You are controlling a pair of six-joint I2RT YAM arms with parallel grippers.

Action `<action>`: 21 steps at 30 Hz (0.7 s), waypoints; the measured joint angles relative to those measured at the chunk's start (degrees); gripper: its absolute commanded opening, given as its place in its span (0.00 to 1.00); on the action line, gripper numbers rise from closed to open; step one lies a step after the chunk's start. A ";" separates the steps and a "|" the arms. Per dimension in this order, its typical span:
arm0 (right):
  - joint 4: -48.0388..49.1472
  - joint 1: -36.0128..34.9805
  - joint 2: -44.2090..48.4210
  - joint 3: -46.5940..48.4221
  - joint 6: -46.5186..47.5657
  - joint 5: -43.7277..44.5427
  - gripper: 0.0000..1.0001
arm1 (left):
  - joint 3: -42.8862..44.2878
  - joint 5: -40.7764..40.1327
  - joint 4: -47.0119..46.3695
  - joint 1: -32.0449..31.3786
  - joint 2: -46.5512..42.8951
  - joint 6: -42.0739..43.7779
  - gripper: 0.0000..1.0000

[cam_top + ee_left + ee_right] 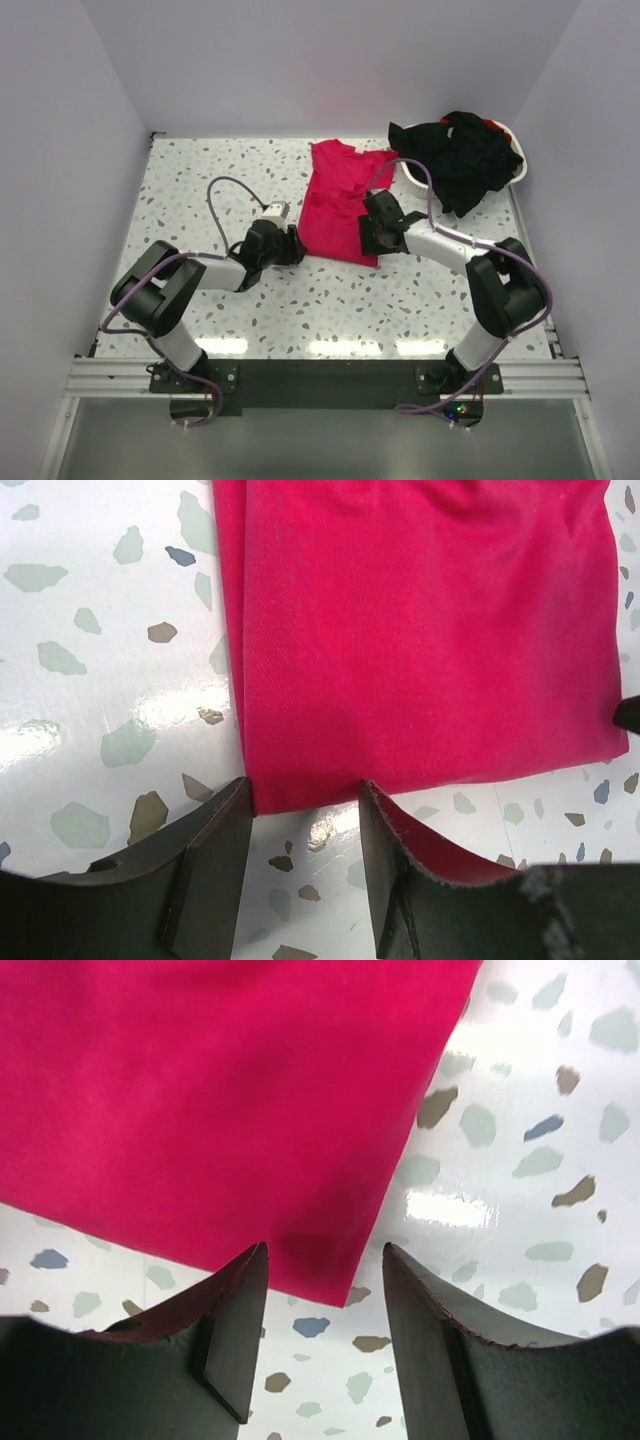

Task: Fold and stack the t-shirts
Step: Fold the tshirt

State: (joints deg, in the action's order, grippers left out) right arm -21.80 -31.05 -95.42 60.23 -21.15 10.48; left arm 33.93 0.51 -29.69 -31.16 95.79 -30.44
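Note:
A pinkish-red t-shirt (338,195) lies flat on the speckled table, folded into a long narrow strip, with its hem towards the arms. My left gripper (296,246) sits at the hem's left corner. In the left wrist view its open fingers (304,792) straddle that corner of the red fabric (420,630) without pinching it. My right gripper (366,238) is at the hem's right corner. It is also open (325,1255), with the fabric's corner (200,1090) lying between its fingers. Black t-shirts (465,160) are heaped at the back right.
The black heap fills a white plastic basket (521,170) at the table's back right corner. White walls enclose the terrazzo table (200,190) on three sides. Both arms reach inward from their bases at the near edge.

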 measured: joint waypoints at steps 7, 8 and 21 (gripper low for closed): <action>0.68 -0.02 -0.07 -3.32 -0.96 -0.92 0.47 | 0.28 0.31 -1.14 0.00 1.01 0.00 0.47; 0.92 -0.02 -0.11 -3.37 -1.05 -1.01 0.47 | 0.35 0.28 -1.20 0.00 1.14 0.00 0.46; 3.96 -0.02 -2.56 -4.46 -2.14 -2.78 0.34 | 0.55 -0.79 -2.47 0.00 2.86 0.02 0.06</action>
State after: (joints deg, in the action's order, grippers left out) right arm -17.85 -31.07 -97.97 55.77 -23.29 7.70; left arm 34.48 -0.27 -32.16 -31.16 98.65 -30.41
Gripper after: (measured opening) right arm 0.362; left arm 0.142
